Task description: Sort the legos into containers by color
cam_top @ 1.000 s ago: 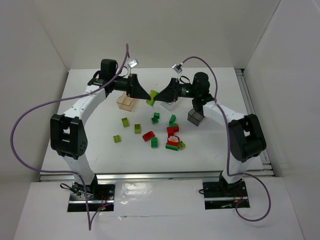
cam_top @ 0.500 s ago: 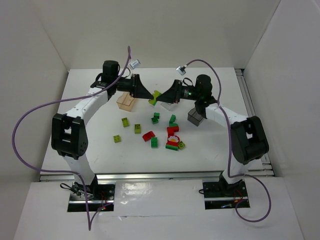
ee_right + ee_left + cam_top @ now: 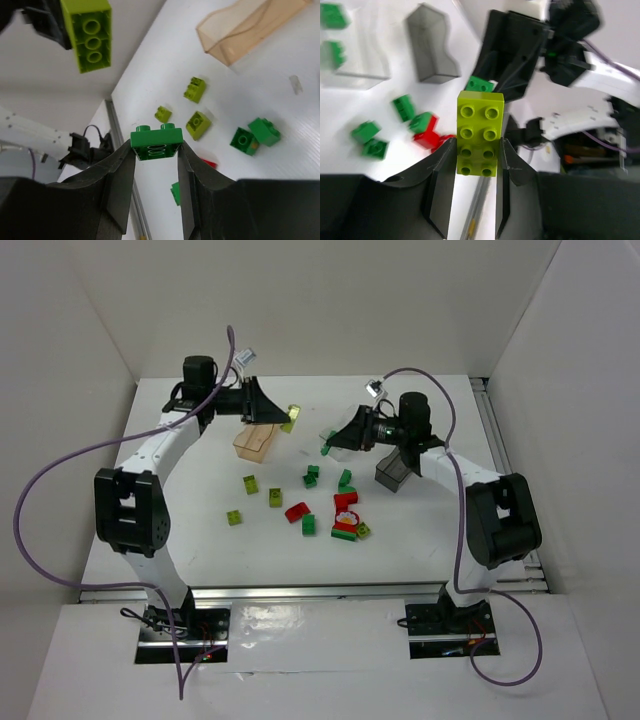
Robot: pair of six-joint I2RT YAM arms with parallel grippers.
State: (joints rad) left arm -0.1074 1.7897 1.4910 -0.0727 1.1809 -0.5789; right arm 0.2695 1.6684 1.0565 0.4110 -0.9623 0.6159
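My left gripper (image 3: 281, 420) (image 3: 476, 150) is shut on a long lime lego (image 3: 291, 418) (image 3: 480, 132), held in the air just right of the amber container (image 3: 254, 442) (image 3: 250, 27). My right gripper (image 3: 334, 443) (image 3: 156, 148) is shut on a small dark green lego (image 3: 326, 448) (image 3: 156, 144) (image 3: 480, 85), raised over the clear container (image 3: 350, 60), which the top view mostly hides. The two held bricks are apart, with a gap between them. The smoky grey container (image 3: 392, 473) (image 3: 431, 47) stands to the right.
Loose legos lie on the white table (image 3: 200, 540) in front of the containers: lime ones (image 3: 250, 483) at the left, dark green ones (image 3: 311, 476) in the middle, red ones (image 3: 296, 510) and a mixed cluster (image 3: 347, 528) nearer the arms. White walls close in the table.
The two grippers met with their bricks touching, then drew apart: the left went back and left with the lime lego, the right moved right with the dark green one.
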